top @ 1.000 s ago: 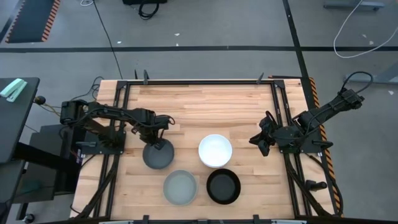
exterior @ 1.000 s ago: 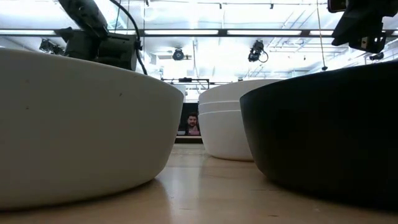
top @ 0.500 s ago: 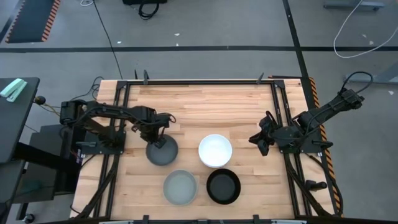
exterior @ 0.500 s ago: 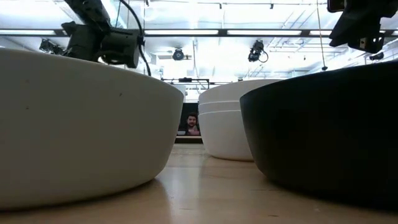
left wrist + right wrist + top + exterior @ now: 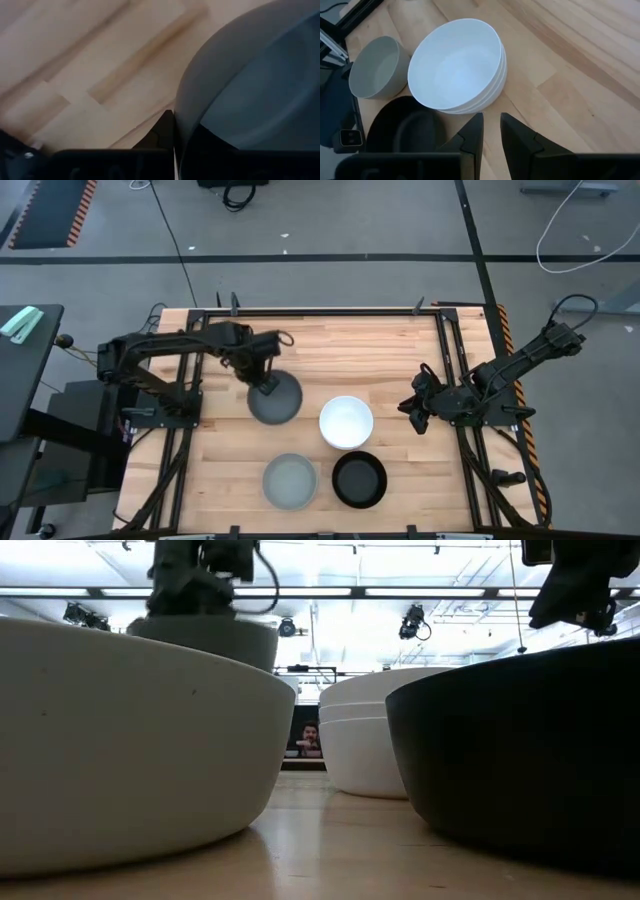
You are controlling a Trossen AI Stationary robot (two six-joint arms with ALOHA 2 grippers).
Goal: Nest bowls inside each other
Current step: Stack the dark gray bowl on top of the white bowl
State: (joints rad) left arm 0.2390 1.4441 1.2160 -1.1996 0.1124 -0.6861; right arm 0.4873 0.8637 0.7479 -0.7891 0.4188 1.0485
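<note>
fingers of the left gripper (image 5: 264, 387) are clamped on the rim of the dark grey bowl (image 5: 275, 400), one inside and one outside the wall, and the bowl hangs raised off the wooden table (image 5: 340, 345), as the low view shows. just beside it, toward the right arm, sits the white stack (image 5: 346, 422), three white bowls nested together. nearer the table's front edge stand the light grey-green bowl (image 5: 290, 481) and the black bowl (image 5: 359, 479), side by side. right gripper (image 5: 416, 408) waits near the table's right rail, its fingers (image 5: 472, 131) a narrow gap apart and holding nothing, facing the white stack. a person shows far behind in the low view.
</note>
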